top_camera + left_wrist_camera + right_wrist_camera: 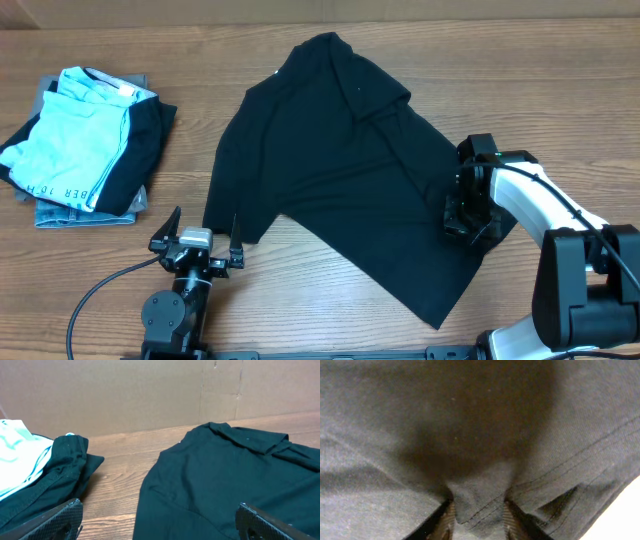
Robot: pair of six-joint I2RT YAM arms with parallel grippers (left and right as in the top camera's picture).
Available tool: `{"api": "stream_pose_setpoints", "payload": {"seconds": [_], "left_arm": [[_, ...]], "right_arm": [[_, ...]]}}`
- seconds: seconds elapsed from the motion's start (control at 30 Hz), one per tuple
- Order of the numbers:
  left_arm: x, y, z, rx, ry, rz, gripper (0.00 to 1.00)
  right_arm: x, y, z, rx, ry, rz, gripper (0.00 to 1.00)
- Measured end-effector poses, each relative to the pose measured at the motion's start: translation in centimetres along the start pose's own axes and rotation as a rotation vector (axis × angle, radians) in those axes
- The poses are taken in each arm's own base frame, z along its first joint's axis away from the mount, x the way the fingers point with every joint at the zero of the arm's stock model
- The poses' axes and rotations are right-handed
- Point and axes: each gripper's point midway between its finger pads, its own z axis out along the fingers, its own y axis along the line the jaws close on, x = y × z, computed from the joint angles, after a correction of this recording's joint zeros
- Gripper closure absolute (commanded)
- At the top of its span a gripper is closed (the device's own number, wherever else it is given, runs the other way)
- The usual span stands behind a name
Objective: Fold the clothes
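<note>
The black T-shirt (pixel 340 160) lies spread on the wooden table, tilted, with its collar end at the back and one corner toward the front right. My right gripper (pixel 466 214) sits on the shirt's right edge. In the right wrist view its fingers (pixel 480 519) are closing on a bunched fold of the shirt's hemmed fabric (pixel 470 435). My left gripper (pixel 205 230) is open and empty, just in front of the shirt's front left corner. In the left wrist view its fingers (pixel 159 510) straddle the shirt's left edge (pixel 225 470).
A stack of folded clothes lies at the left: a light blue garment with dark lettering (pixel 75 130) on a dark piece, over a denim-like piece (pixel 85 212). It also shows in the left wrist view (pixel 30 465). A cardboard wall (pixel 150 395) stands behind the table.
</note>
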Motion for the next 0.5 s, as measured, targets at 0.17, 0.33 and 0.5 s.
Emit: {"api": "stream_pose_setpoints", "payload": {"seconds": [0.17,0.33,0.5], "left_arm": [[0.0,0.01,0.0,0.0,0.0,0.0,0.0],[0.0,0.01,0.0,0.0,0.0,0.0,0.0],[0.0,0.01,0.0,0.0,0.0,0.0,0.0]], "right_arm": [[0.03,0.05,0.0,-0.002,0.001,0.001,0.78],[0.02,0.04,0.0,-0.002,0.001,0.002,0.91],[0.01,0.04,0.0,-0.002,0.001,0.002,0.96]]}}
